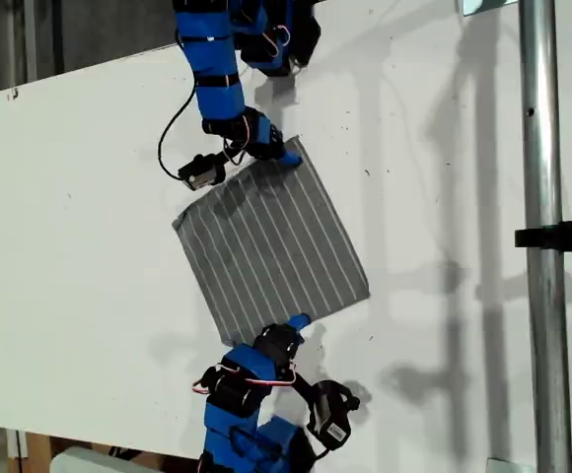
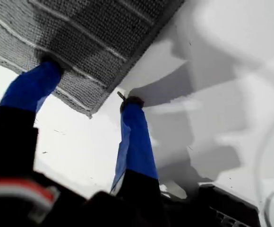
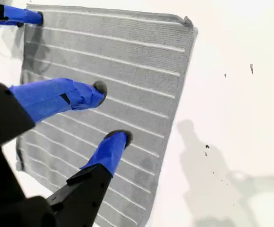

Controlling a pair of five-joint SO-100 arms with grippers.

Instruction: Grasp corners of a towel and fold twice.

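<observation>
Robotics lab, white table (image 1: 89, 197), metal pole (image 1: 542, 246)

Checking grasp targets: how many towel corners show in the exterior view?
4. Top corner in the exterior view, at my first gripper; left corner; right corner; bottom corner, near my second gripper. None hidden.

towel (image 2: 80, 38): grey, white stripes, flat on white table (image 2: 212, 71) | corner (image 2: 90, 112): between the jaws | my first gripper (image 2: 90, 84): spread wide, one blue finger (image 2: 33, 85) on the cloth, other finger (image 2: 136, 137) on bare table beside the hem
</observation>
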